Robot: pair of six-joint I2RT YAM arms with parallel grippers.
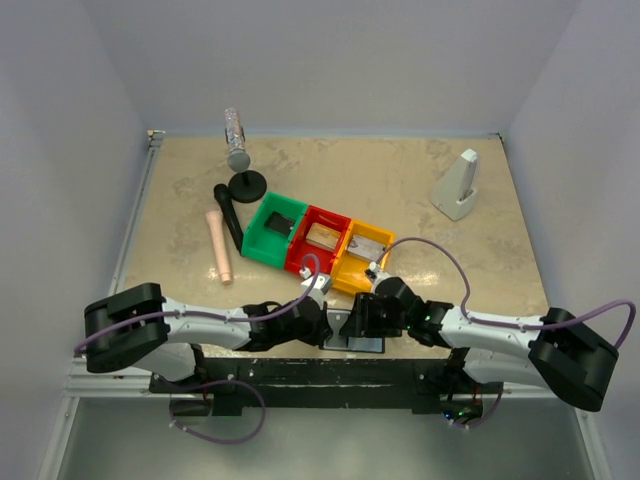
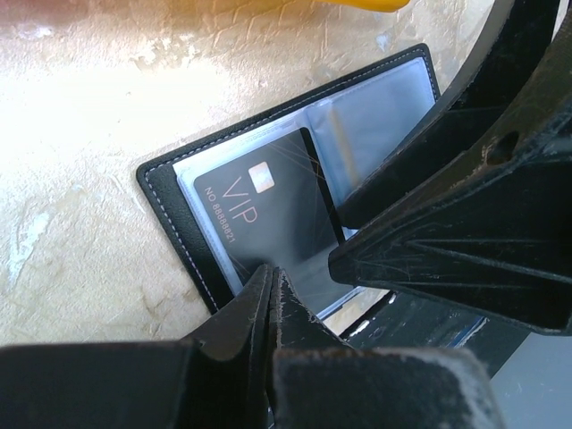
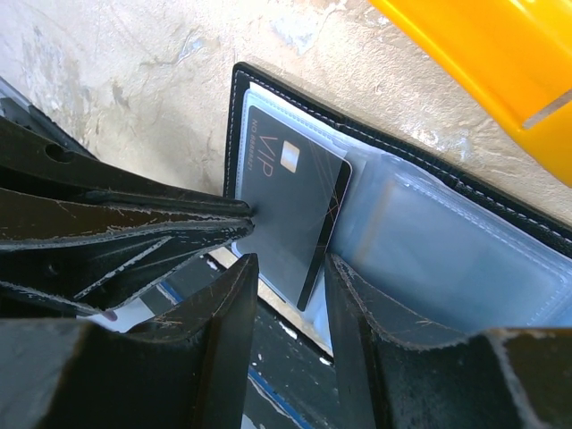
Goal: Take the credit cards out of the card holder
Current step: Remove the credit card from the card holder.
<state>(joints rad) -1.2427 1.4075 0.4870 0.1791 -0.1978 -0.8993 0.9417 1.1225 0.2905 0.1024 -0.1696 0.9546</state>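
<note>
The card holder (image 2: pixel 170 192) lies open at the table's near edge, black with glossy grey-blue sleeves (image 3: pixel 447 232); from above it is mostly hidden under both grippers (image 1: pixel 366 344). A black credit card (image 2: pixel 268 214) marked VIP rests over its left panel, one long edge raised off the sleeve (image 3: pixel 295 206). My left gripper (image 2: pixel 270 273) is shut on that card's near edge, also seen pinching it in the right wrist view (image 3: pixel 248 214). My right gripper (image 3: pixel 290 264) is open, its fingers either side of the card's corner, the right finger (image 3: pixel 357 295) over the right panel.
Green (image 1: pixel 273 228), red (image 1: pixel 318 240) and yellow (image 1: pixel 360 255) bins stand in a row just beyond the holder; flat pale things lie in the red and yellow ones. Further back are a beige rod (image 1: pixel 219 245), a bottle on a black stand (image 1: pixel 236 140) and a white wedge (image 1: pixel 457 187).
</note>
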